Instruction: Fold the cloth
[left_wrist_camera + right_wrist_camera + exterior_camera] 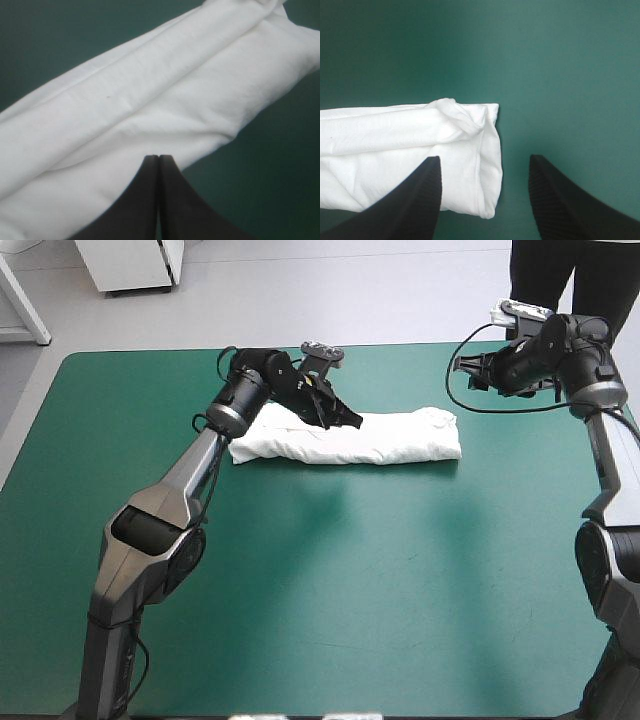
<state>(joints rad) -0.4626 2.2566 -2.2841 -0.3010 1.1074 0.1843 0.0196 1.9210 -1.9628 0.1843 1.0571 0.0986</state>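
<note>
Folding looks well along: your T-shirt [390,440] lies as a long, narrow band on the teal-green cover [330,590], toward the far side of the table, running left to right. Your left gripper [345,418] sits over the band's near edge, left of its middle. Its black fingers are pressed together in one point, and the left wrist view shows no cloth between them, only the band just ahead. Your right gripper [468,375] hangs apart from the cloth, beyond its right end, with its fingers half open. Its own view looks down on that end, one finger over the band and the other over bare cover. The step in hand is probably the crosswise fold, end over end. For that you would part the left fingers, bring each gripper to a corner of one end, pinch all layers together, and carry them across without letting the band unroll.
</note>
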